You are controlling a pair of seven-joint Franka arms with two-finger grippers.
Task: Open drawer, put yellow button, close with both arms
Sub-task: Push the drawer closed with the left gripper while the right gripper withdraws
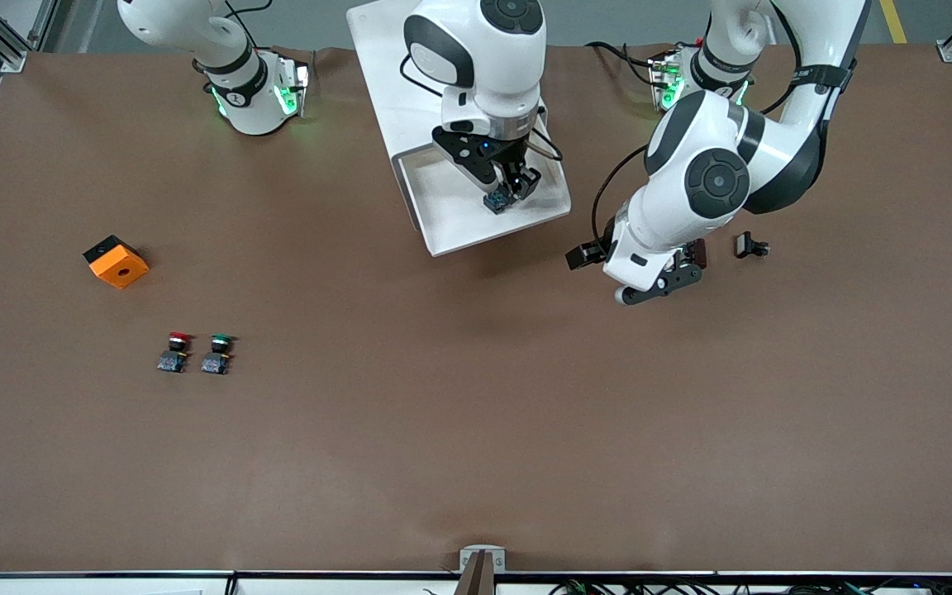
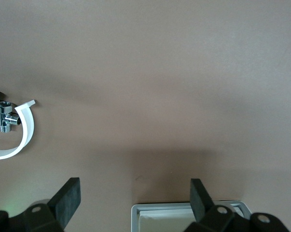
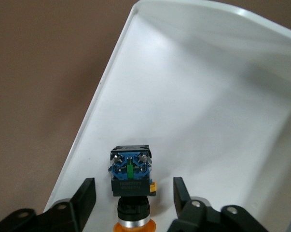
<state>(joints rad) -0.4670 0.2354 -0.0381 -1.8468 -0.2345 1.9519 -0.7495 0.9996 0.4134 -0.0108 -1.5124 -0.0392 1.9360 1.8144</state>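
No text or label can be read.

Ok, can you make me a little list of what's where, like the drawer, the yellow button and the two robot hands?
drawer: top one, pulled open
yellow button: lying in the drawer, between the right gripper's fingers
right gripper: open, low in the drawer around the button
left gripper: open, empty, over the table beside the drawer
red button and green button: side by side on the table
orange block: on the table
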